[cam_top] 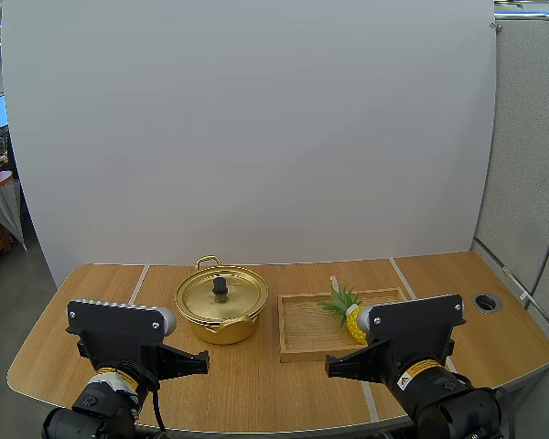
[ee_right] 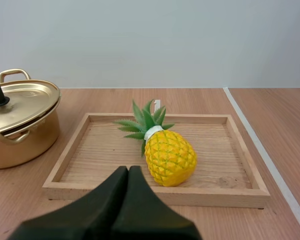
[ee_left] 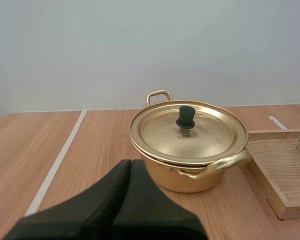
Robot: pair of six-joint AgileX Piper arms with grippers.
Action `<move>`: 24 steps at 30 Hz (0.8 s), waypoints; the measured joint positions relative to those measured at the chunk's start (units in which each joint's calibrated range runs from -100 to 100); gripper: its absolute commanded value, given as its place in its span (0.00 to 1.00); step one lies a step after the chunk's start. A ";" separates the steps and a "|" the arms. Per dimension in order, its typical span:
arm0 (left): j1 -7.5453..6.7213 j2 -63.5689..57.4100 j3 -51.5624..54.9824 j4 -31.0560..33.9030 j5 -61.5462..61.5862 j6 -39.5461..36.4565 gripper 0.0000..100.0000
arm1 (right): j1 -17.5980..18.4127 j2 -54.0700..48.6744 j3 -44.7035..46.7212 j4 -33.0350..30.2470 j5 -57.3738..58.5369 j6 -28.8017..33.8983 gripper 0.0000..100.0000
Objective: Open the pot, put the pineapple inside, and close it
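A gold pot (cam_top: 221,306) (ee_left: 190,150) (ee_right: 17,127) stands on the table with its lid (ee_left: 187,127) on; the lid carries a black knob (cam_top: 220,286) (ee_left: 185,117). To its right a yellow pineapple (cam_top: 351,320) (ee_right: 167,152) with green leaves lies on its side in a wooden tray (cam_top: 302,329) (ee_right: 90,150). My left gripper (cam_top: 204,363) (ee_left: 130,167) hovers in front of the pot, shut on nothing. My right gripper (cam_top: 329,368) (ee_right: 128,172) sits just in front of the tray, also shut and holding nothing.
The wooden table (cam_top: 256,393) has pale seams running front to back. A round cable hole (cam_top: 487,302) sits at the far right. Bare tabletop lies left of the pot and behind the tray.
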 measured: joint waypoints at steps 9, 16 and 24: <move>0.00 0.00 -0.11 0.00 0.00 -0.21 0.00 | 0.00 0.00 -0.27 0.00 1.54 0.00 0.00; 0.00 0.00 -6.21 0.00 0.58 -0.21 0.00 | 0.00 0.00 -8.92 -0.10 7.37 0.00 0.00; 0.00 -0.14 -23.34 0.00 9.29 0.53 0.00 | 0.00 -0.11 -24.11 -0.34 19.84 0.00 0.00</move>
